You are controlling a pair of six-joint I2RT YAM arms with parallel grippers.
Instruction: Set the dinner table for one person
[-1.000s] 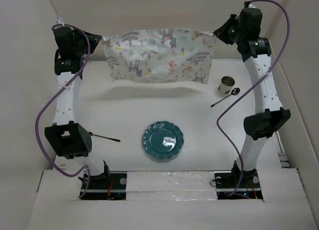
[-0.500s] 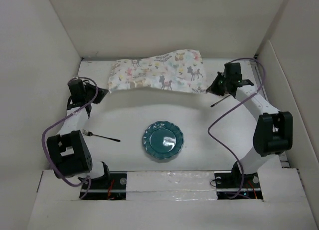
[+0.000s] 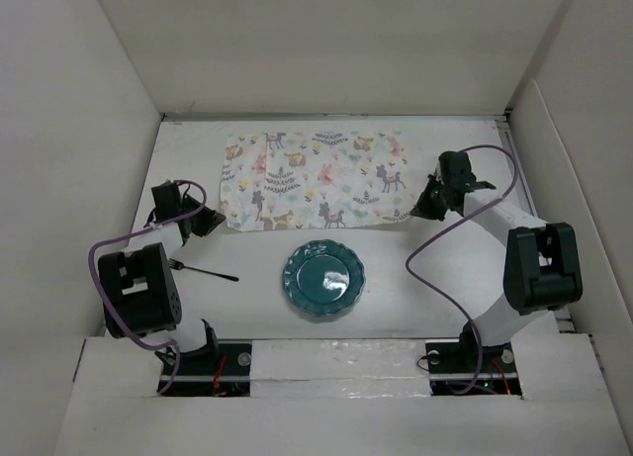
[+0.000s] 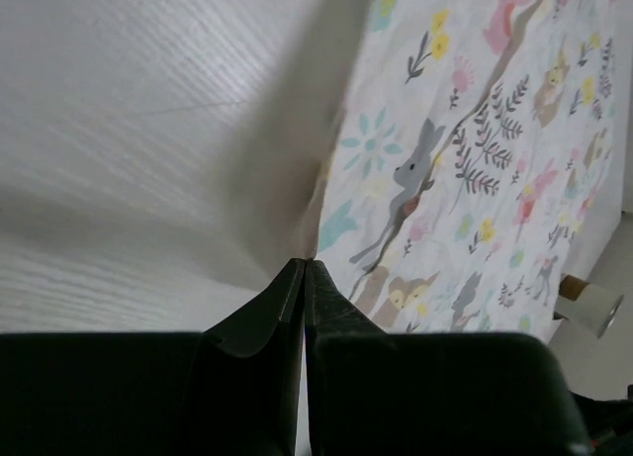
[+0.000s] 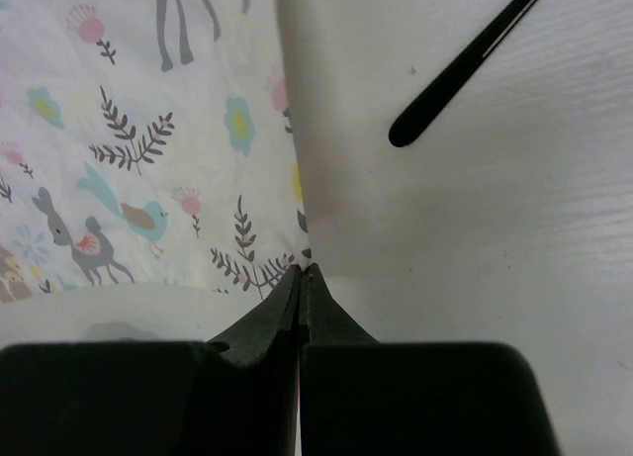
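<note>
The animal-and-leaf patterned placemat [image 3: 315, 179] lies spread flat on the far half of the white dinner table [image 3: 247, 268]. My left gripper [image 3: 211, 220] is shut on the placemat's near left corner [image 4: 396, 189]. My right gripper [image 3: 417, 212] is shut on its near right corner [image 5: 148, 159]. A teal plate [image 3: 323, 279] sits in front of the placemat at the middle. A black fork [image 3: 203, 271] lies at the near left. A black utensil handle [image 5: 465, 65] shows in the right wrist view beside the placemat's edge.
White panels wall the table on all sides. A small pale cylinder [image 4: 591, 308] shows at the far right of the left wrist view. The right arm hides the table by the right wall.
Both grippers have lowered and pulled the placemat toward me, from hanging in the air at the back to lying flat on the table. The right arm now covers the tin and spoon.
</note>
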